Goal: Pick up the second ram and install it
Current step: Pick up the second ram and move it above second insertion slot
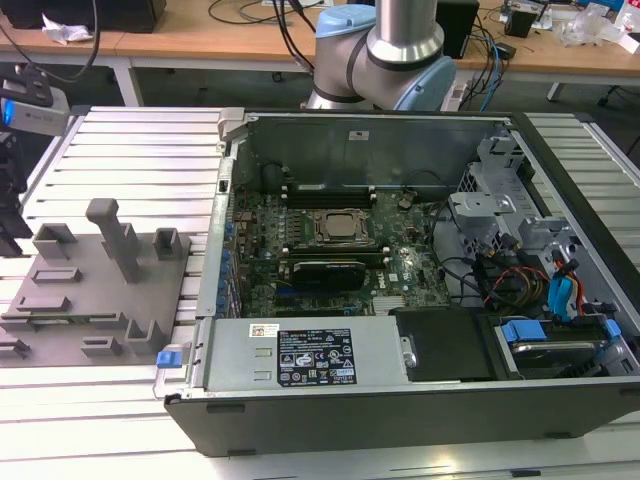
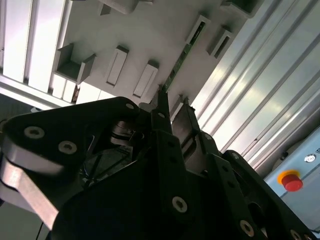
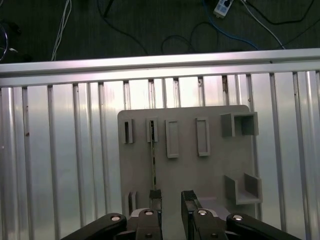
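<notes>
hovering over grey holder [image 3: 210, 170], gripper [image 3: 172, 200] spread and empty; second ram [image 3: 152, 160] propped on edge in slots, flat faces offered for pinching.

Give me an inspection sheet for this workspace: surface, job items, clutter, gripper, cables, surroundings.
Surface: slatted metal table carrying a grey fixture plate and an open computer case.
Job's things: second ram standing on edge in a plate slot.
Clutter: crumpled white scraps on the rear bench.
Grippers: gripper open, by the ram's near end, holding nothing.
Cables: coloured wires inside the case; loose leads on the floor.
Surroundings: wooden benches, red stop button.
</notes>
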Motion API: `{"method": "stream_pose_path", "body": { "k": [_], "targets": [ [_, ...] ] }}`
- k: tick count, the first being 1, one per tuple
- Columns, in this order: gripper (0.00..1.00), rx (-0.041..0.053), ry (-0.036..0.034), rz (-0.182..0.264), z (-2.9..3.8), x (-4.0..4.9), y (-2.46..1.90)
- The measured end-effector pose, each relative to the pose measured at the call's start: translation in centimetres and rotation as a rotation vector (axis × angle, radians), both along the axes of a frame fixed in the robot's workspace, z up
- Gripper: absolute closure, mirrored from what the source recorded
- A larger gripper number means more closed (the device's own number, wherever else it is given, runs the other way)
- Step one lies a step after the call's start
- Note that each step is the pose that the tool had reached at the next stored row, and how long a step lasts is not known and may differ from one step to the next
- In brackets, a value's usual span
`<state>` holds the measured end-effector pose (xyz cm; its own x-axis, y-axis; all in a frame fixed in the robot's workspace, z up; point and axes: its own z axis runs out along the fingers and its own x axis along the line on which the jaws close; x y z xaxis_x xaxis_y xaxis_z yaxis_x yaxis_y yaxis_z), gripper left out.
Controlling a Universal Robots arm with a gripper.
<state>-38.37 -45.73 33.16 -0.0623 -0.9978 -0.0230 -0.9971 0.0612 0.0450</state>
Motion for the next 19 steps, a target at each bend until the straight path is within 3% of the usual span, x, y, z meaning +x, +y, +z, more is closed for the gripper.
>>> {"method": "stream_pose_path", "body": {
  "k": [11,19],
  "targets": [
    [0.70,0.0000,0.0000,0.000,-0.70,0.00,0.00],
    [0.70,0.0000,0.0000,0.000,-2.04,0.00,0.00]
  ]
}}
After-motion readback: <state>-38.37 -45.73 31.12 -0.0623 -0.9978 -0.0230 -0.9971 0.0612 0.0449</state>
